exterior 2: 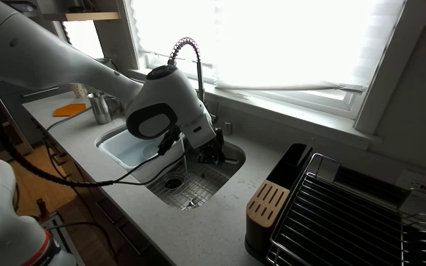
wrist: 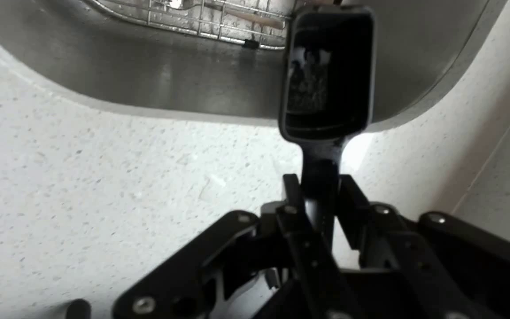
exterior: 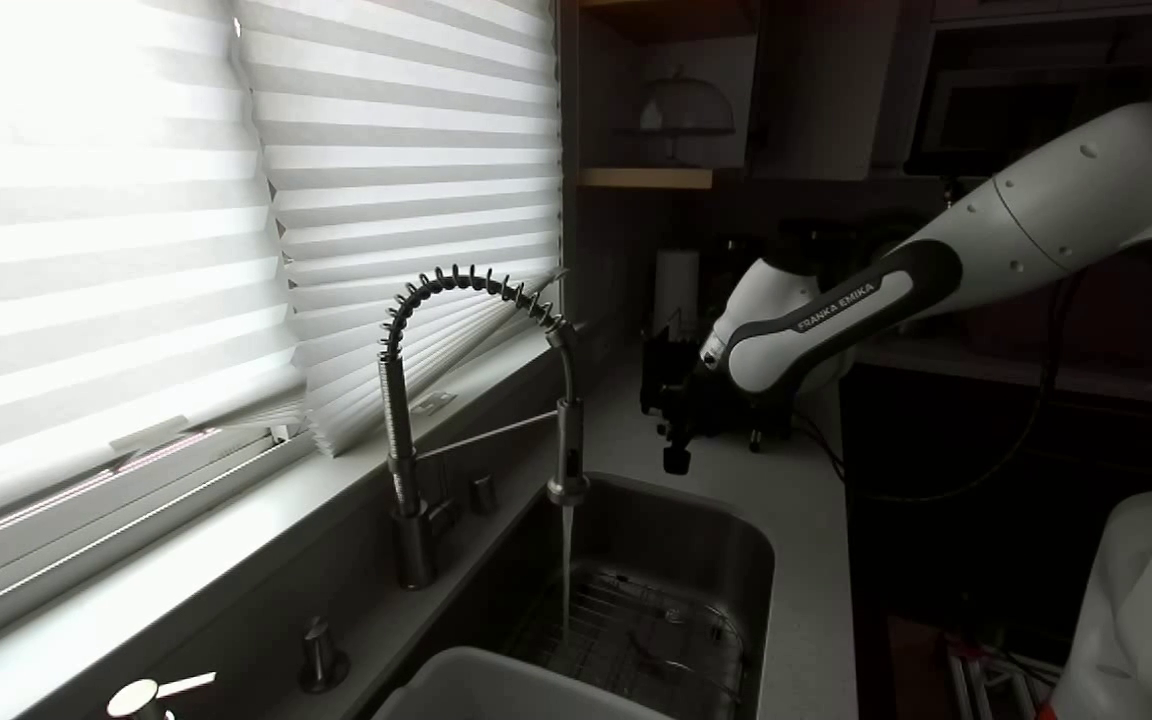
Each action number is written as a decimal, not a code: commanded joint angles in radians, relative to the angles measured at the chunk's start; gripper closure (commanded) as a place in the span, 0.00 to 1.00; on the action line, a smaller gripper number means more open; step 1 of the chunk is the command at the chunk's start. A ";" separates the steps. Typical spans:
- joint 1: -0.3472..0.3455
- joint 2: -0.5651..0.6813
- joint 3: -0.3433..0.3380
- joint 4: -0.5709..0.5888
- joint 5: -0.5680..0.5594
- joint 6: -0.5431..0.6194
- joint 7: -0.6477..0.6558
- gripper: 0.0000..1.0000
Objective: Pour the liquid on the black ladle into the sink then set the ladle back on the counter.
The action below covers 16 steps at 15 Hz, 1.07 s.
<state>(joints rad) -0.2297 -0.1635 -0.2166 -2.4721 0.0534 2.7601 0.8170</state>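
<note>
The black ladle (wrist: 352, 84) is in the wrist view, its rectangular bowl pointing away from the gripper. A shiny patch shows inside the bowl; I cannot tell if it is liquid. My gripper (wrist: 319, 190) is shut on the ladle's handle. The bowl is over the near edge of the grey metal sink (wrist: 184, 79), and the gripper is above the pale speckled counter (wrist: 104, 186). In an exterior view the ladle (exterior: 676, 460) is a small dark shape below the dark gripper (exterior: 674, 425), near the sink's end (exterior: 751, 570). Another exterior view shows the gripper (exterior 2: 215, 155) by the sink's rim.
A spring-coil faucet (exterior: 396, 420) runs water into the sink. A white tub (exterior 2: 139, 157) holding water sits in the sink, with a wire grid (exterior 2: 198, 184) on the bottom. A dish rack (exterior 2: 338, 214) and a knife block (exterior 2: 268, 203) stand on the counter, with a metal pitcher (exterior 2: 101, 109).
</note>
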 commanded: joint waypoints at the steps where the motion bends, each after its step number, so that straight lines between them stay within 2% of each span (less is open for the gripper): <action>1: -0.057 0.010 -0.023 0.034 0.054 -0.088 -0.010 0.94; 4: -0.091 0.029 -0.042 0.037 0.067 -0.088 0.010 0.94; 12: -0.107 0.101 -0.101 0.031 0.264 -0.077 -0.006 0.94; 16: -0.122 0.145 -0.124 0.034 0.300 -0.088 0.019 0.94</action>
<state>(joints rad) -0.3377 -0.0556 -0.3262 -2.4487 0.3152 2.6928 0.8208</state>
